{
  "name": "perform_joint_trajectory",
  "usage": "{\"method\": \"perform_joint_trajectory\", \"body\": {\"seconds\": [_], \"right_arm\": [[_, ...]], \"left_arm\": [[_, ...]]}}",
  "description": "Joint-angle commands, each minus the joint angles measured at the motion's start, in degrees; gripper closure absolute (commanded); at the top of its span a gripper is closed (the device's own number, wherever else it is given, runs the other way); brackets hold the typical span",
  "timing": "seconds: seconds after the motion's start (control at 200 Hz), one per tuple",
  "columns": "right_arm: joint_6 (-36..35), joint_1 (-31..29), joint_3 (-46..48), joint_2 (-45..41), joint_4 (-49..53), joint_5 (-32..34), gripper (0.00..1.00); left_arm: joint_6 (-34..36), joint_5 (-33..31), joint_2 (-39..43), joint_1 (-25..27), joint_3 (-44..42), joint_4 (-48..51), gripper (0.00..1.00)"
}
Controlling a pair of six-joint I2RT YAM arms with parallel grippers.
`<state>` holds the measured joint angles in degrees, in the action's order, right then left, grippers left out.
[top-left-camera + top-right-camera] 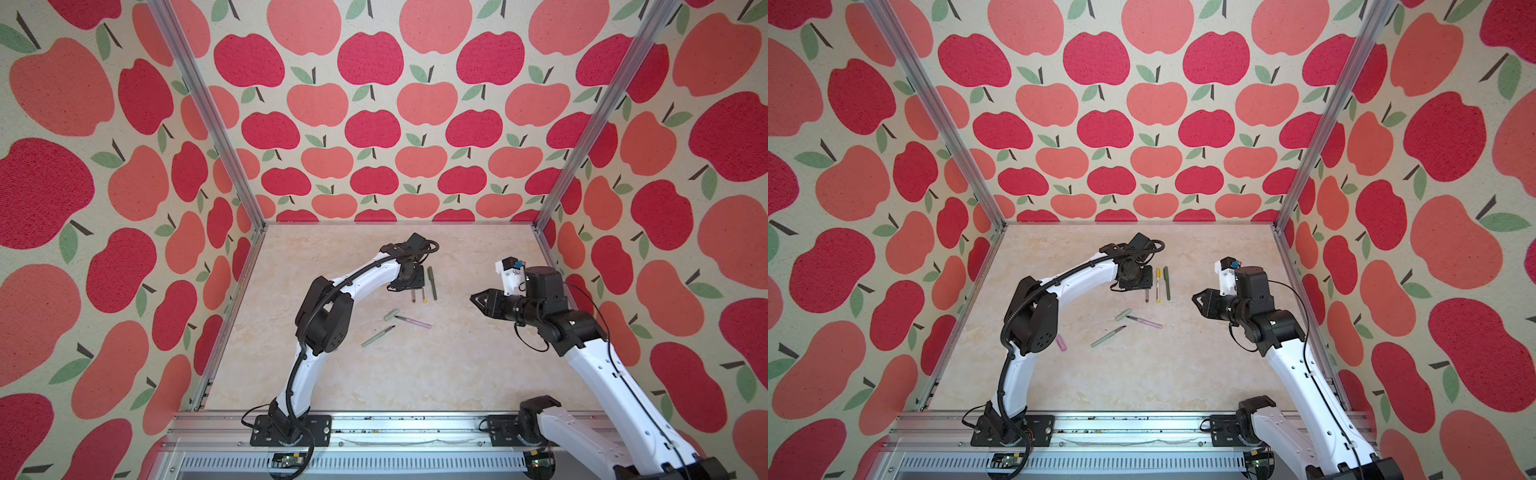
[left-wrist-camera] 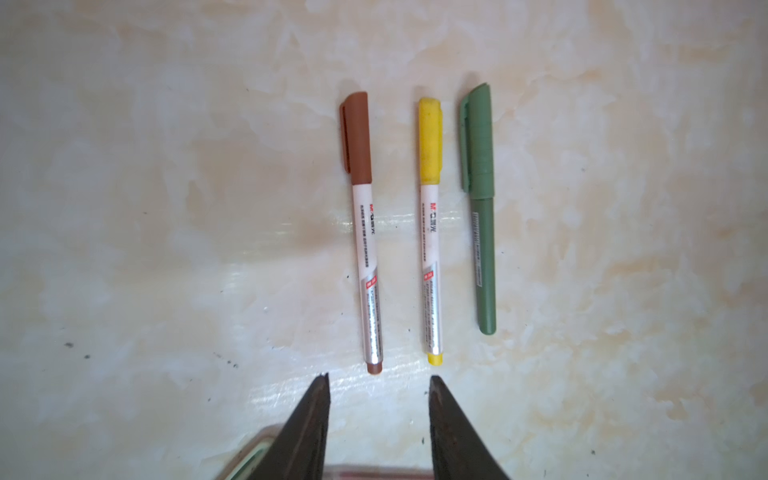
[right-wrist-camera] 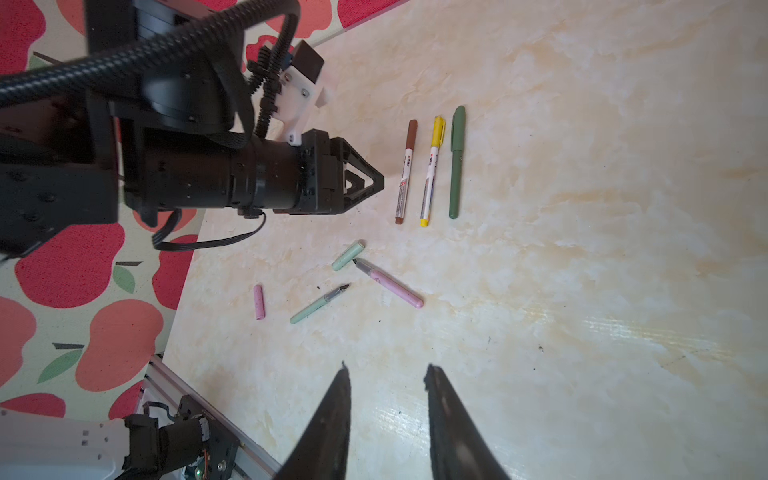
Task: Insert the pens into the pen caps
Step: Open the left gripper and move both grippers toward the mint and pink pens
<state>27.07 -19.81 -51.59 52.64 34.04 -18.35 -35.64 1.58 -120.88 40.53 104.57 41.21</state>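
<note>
1. Marbled tabletop [image 1: 415,374], apple-print walls [image 1: 374,124].
2. Left gripper [image 2: 378,378]: jaws stood apart, empty; brown-capped pen [image 2: 363,232], yellow-capped pen [image 2: 430,232] and dark green pen [image 2: 480,208] lay just ahead.
3. Right gripper [image 3: 386,372]: jaws stood apart, empty; pale green pen [image 3: 320,303] and pink pen [image 3: 390,284] lay uncapped, well ahead.

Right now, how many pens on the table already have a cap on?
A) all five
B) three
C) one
B: the brown-capped pen, the yellow-capped pen and the dark green pen lie capped in a row; the pink pen and the pale green pen show bare tips.
</note>
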Motion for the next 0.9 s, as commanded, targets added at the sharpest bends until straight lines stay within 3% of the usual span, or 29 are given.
{"method": "perform_joint_trajectory", "body": {"seconds": [0.0, 0.365, 0.57, 0.715, 0.896], "right_arm": [[-0.43, -2.39, 0.5, -0.71, -0.6, -1.54, 0.66], [-0.91, -19.17, -1.89, 7.17, 0.4, 8.94, 0.63], [5.09, -27.21, -1.59, 14.33, -5.89, 16.38, 0.63], [7.45, -27.56, -2.36, 19.06, -10.66, 16.59, 0.62], [7.48, -27.56, -5.11, 23.39, -11.47, 16.08, 0.6]], "left_arm": [[3.39, -3.51, 10.48, 0.14, -4.99, -5.3, 0.5], [8.6, -9.93, 50.62, -2.29, -39.68, -13.69, 0.21], [4.98, -6.2, 69.79, -5.77, -54.83, -9.52, 0.19], [2.42, -2.28, 74.32, -5.88, -59.68, -4.73, 0.19], [3.84, -2.14, 66.28, -3.0, -58.52, -0.97, 0.19]]}}
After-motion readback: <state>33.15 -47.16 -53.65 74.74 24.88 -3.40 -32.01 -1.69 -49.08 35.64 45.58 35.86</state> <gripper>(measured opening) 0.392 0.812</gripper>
